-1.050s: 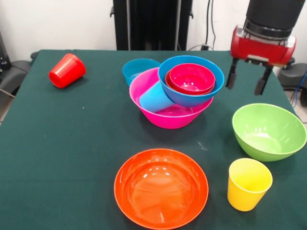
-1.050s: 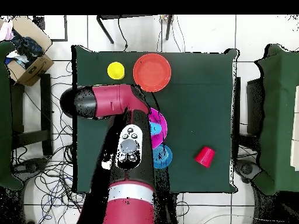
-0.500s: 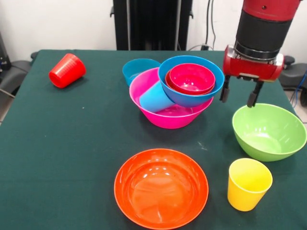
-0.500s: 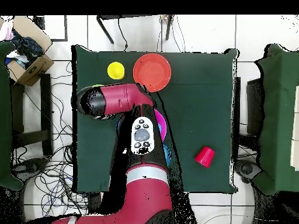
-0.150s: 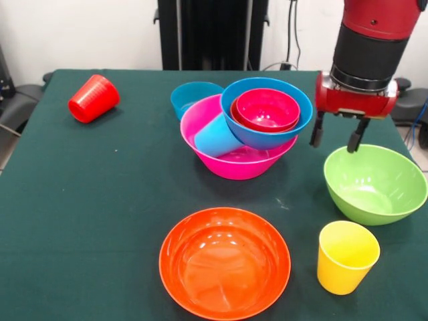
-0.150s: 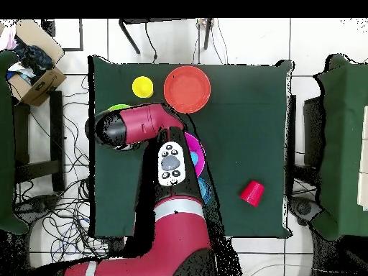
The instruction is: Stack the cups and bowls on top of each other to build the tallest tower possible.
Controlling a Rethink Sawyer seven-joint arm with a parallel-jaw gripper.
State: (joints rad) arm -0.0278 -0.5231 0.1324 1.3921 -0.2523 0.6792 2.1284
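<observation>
Empty gripper [image 5: 334,138], fingers apart, hovers at the large glossy green plastic bowl's [image 5: 375,183] eleven-o'clock rim, three o'clock of the pink-based tower [image 5: 244,134]. Apparent step: reaching; next, descend and clamp the rim.

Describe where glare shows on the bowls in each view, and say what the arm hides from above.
Front view: bright white highlights sit inside the large orange bowl and the green bowl, and soft shadows lie under the bowls on the table. Overhead view: no clear glare shows; the arm covers most of the green bowl and part of the tower.
</observation>
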